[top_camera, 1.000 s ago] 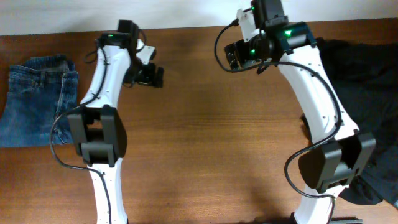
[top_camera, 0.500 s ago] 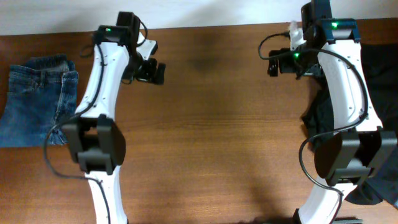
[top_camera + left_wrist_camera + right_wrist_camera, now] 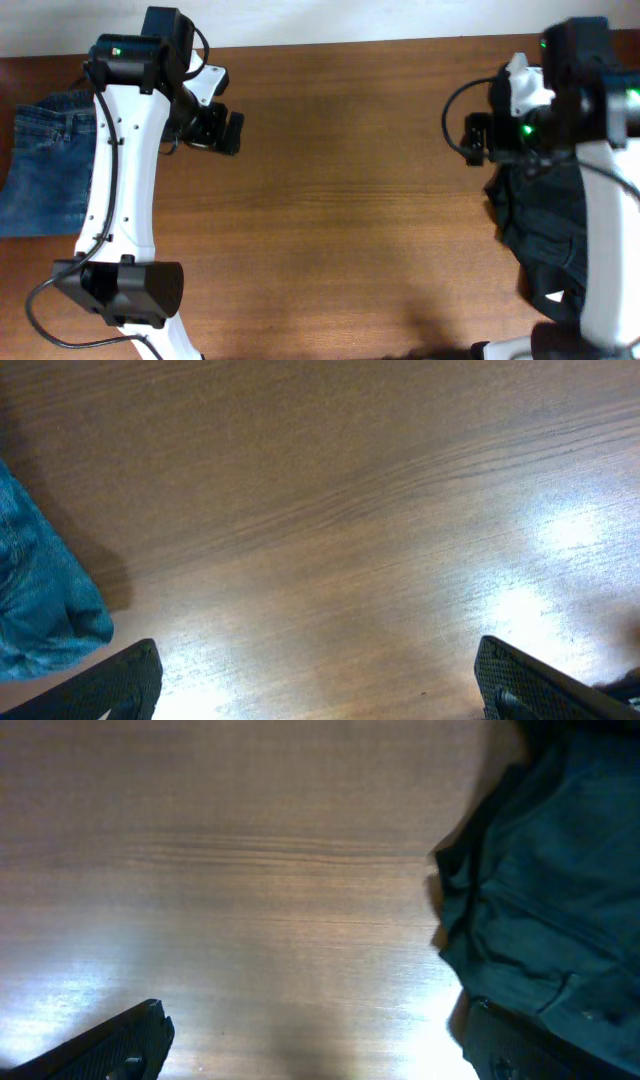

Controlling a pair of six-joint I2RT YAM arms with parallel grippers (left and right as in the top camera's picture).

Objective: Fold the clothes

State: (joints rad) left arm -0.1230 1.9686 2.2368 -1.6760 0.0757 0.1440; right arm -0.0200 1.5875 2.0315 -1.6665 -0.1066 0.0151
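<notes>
Folded blue jeans [image 3: 50, 165] lie at the table's left edge; a corner of them shows in the left wrist view [image 3: 40, 600]. A pile of dark clothes [image 3: 560, 225] lies at the right edge, also in the right wrist view [image 3: 550, 890]. My left gripper [image 3: 215, 130] is open and empty over bare wood to the right of the jeans; its fingertips show in the left wrist view [image 3: 320, 685]. My right gripper [image 3: 478, 138] is open and empty at the pile's left edge; in the right wrist view [image 3: 315, 1045] one finger is next to the dark cloth.
The brown wooden table [image 3: 340, 200] spans the view, with a white wall strip along its far edge [image 3: 300, 20]. Both white arms reach in from the near side.
The right arm has swung right from the table's middle to the dark pile. The left arm has shifted left, toward the jeans. Both grippers stay open.
</notes>
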